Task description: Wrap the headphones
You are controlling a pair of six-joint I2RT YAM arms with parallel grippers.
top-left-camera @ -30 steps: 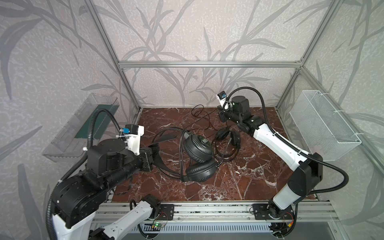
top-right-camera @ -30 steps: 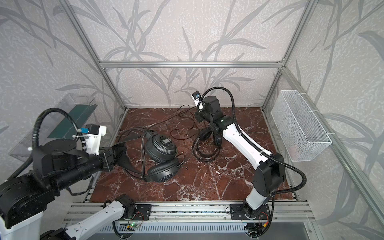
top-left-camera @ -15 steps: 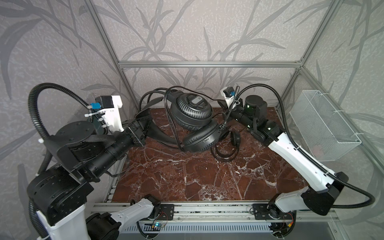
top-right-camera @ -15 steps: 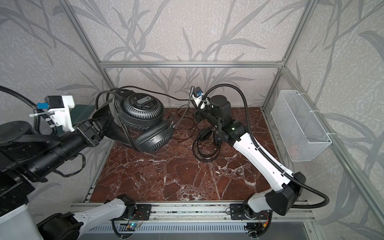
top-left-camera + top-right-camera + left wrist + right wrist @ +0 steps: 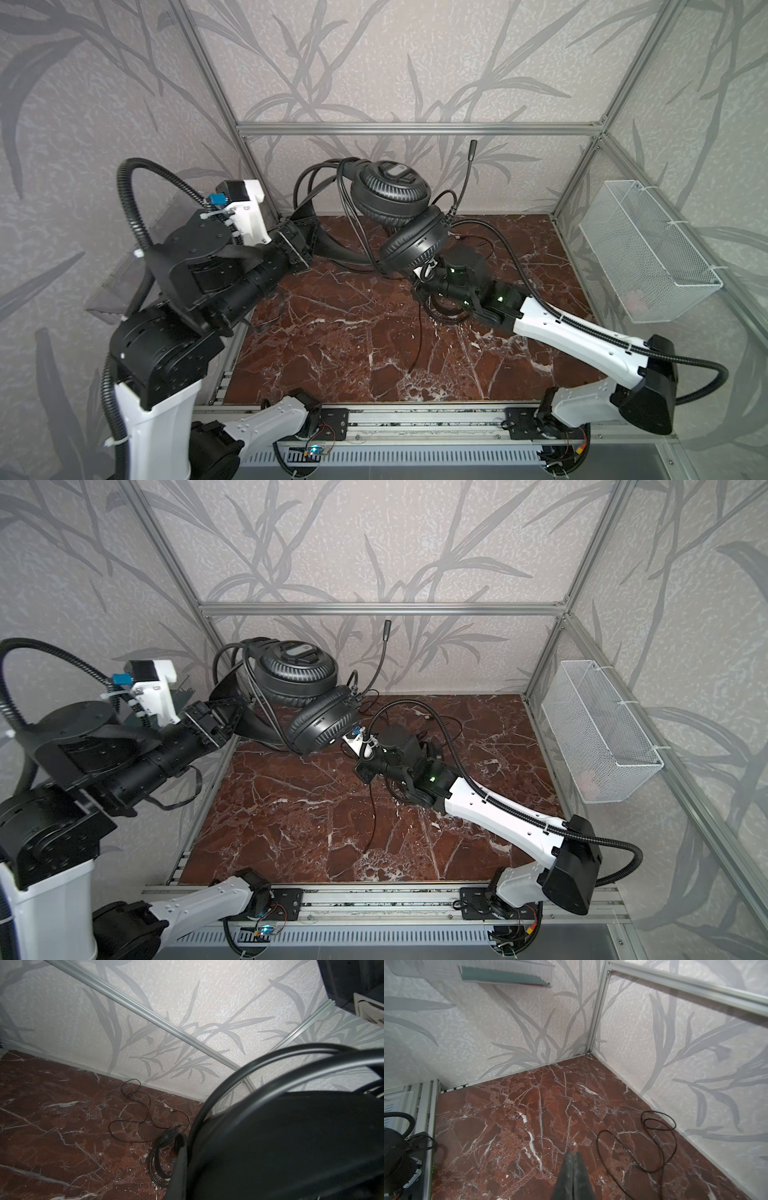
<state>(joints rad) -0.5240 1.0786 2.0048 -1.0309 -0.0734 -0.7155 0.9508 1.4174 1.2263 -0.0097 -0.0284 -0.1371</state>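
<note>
While the left gripper (image 5: 308, 232) clamps the broad headband (image 5: 332, 249) of one headset (image 5: 390, 195), holding it above the counter (image 5: 332, 353), the right gripper (image 5: 572, 1157) sits closed by the lower earcup (image 5: 415, 245), perhaps pinching its thin cable (image 5: 419, 332); the second headset (image 5: 164, 1157) lies on the counter beneath that arm.

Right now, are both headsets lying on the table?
No, the left gripper holds a headset lifted above the table.
</note>
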